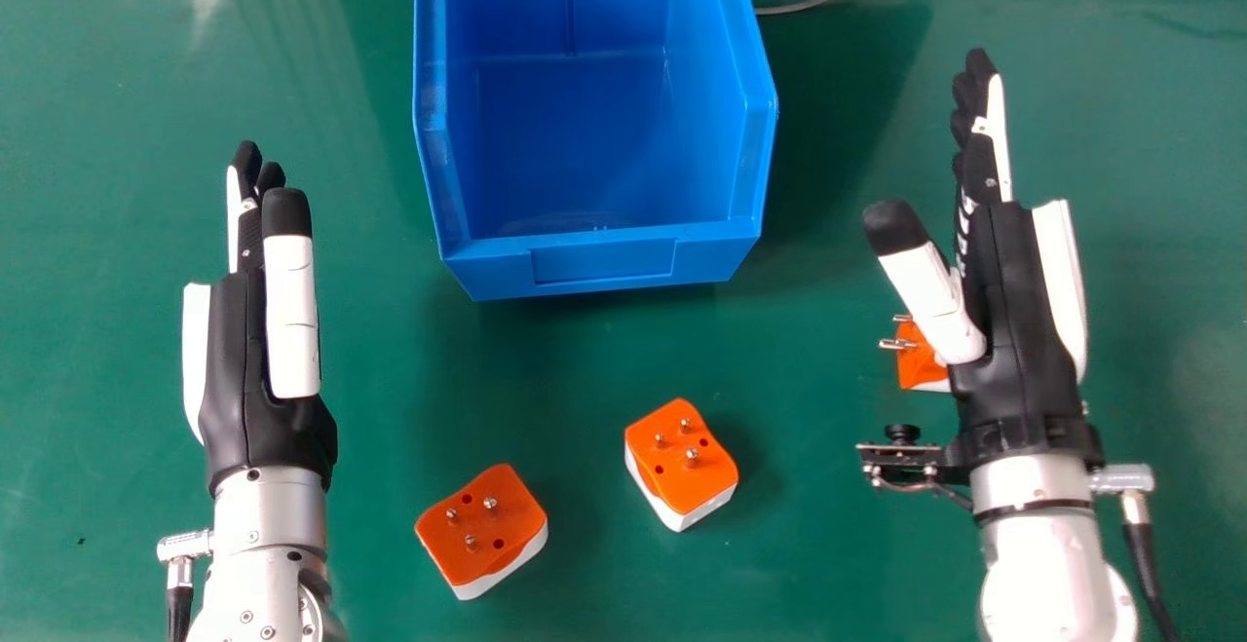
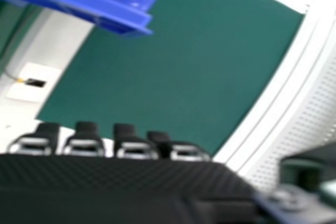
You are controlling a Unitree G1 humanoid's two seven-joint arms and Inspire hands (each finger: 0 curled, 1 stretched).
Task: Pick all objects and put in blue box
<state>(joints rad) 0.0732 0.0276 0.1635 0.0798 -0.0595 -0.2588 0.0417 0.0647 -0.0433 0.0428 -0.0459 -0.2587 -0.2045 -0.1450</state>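
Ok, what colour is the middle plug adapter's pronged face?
The pronged face is orange; the head view shows it best.

We can read no words or numbers; white lettering (image 1: 964,223) on the right hand (image 1: 1018,311), at three o'clock, is too small for us.

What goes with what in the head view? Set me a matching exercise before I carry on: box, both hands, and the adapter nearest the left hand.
1. Blue box
2. Left hand
3. Right hand
4. Adapter nearest the left hand

A. Partly hiding another adapter
B. Pins up on the green table
C. At the top edge, between the hands
D. At the left, fingers straight

Pairs: 1-C, 2-D, 3-A, 4-B
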